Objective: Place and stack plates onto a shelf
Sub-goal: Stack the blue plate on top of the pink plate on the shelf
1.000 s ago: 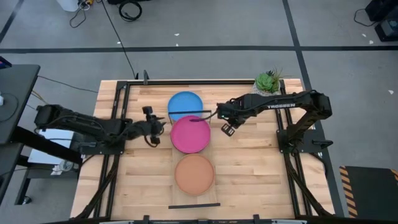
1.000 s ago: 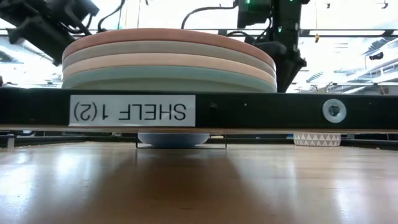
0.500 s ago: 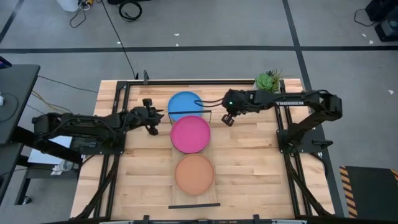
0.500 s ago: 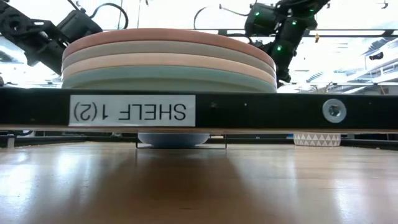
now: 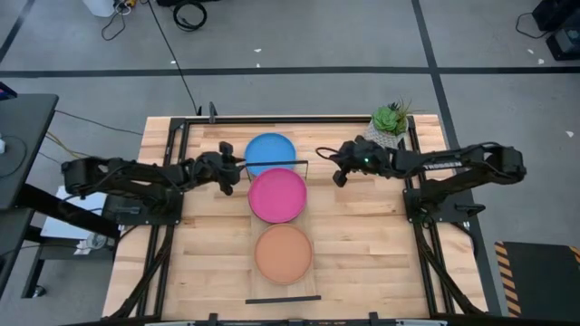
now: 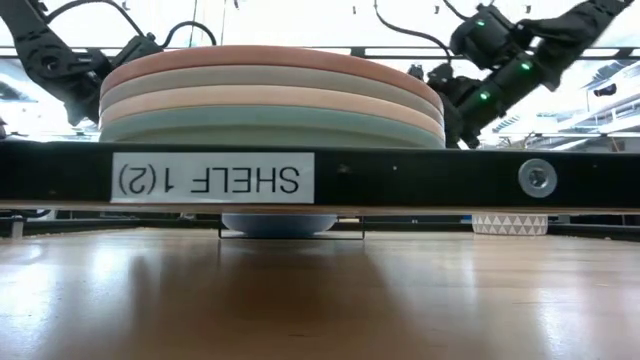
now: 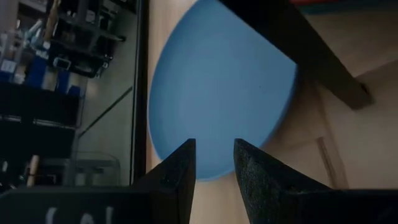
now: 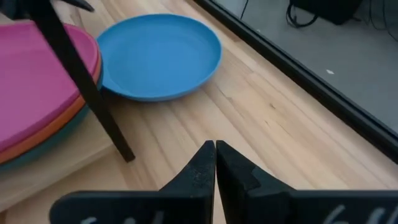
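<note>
A blue plate [image 5: 269,151] lies flat on the table, just past the shelf's far end. On the shelf [image 5: 283,290] sit two stacks: a magenta-topped one [image 5: 277,195] over orange and teal plates [image 8: 37,134], and a tan-topped one [image 5: 283,254] nearer the near edge, several plates high in the low view [image 6: 270,95]. My left gripper [image 5: 225,172] hovers left of the blue plate, fingers narrowly open [image 7: 214,149], pointing at the plate's rim [image 7: 205,174]. My right gripper [image 5: 340,172] is shut [image 8: 215,149] to the right of the blue plate [image 8: 158,56], low over the table.
A green plant in a white pot [image 5: 391,119] stands at the table's far right corner, behind my right arm. The shelf's black wire end frame [image 8: 87,93] rises between the blue plate and the magenta stack. Bare tabletop [image 5: 362,244] lies on both sides of the shelf.
My left gripper has moved from beside the magenta stack toward the far edge, up to the blue plate. My right gripper has drawn back from the magenta stack toward the far right, and its arm has stretched out lower. The plates have stayed in place.
</note>
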Robot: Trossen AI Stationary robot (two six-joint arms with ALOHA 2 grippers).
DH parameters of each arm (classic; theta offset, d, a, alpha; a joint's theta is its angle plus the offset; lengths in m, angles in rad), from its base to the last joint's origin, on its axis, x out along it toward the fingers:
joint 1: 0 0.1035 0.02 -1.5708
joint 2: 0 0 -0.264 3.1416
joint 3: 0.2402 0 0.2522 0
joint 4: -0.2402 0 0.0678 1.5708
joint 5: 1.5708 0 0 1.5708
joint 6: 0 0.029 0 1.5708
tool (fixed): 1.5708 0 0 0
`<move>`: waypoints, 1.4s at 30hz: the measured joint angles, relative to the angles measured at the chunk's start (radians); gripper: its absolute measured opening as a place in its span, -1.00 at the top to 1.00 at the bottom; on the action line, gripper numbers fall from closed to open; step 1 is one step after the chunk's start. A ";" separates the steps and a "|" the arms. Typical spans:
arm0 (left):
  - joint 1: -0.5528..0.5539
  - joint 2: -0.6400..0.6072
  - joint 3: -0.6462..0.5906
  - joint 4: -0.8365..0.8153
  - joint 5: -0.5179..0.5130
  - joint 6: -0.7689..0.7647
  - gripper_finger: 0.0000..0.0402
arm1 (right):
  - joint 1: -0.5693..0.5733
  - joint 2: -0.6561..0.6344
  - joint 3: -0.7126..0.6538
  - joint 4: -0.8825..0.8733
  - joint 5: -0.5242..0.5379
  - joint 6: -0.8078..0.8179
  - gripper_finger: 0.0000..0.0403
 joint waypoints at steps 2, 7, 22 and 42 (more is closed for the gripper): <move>0.000 0.027 0.000 0.028 -0.001 0.028 0.42 | 0.001 -0.019 -0.057 0.068 0.000 0.012 0.90; 0.000 0.068 0.000 0.079 -0.004 0.075 0.42 | 0.000 -0.030 -0.207 0.321 -0.004 0.051 0.90; -0.001 0.073 0.001 0.165 -0.045 0.041 0.42 | 0.020 -0.030 -0.342 0.502 -0.027 0.097 0.90; 0.165 0.076 0.249 -0.304 0.116 0.069 0.42 | 0.018 -0.032 -0.341 0.515 -0.034 0.076 0.90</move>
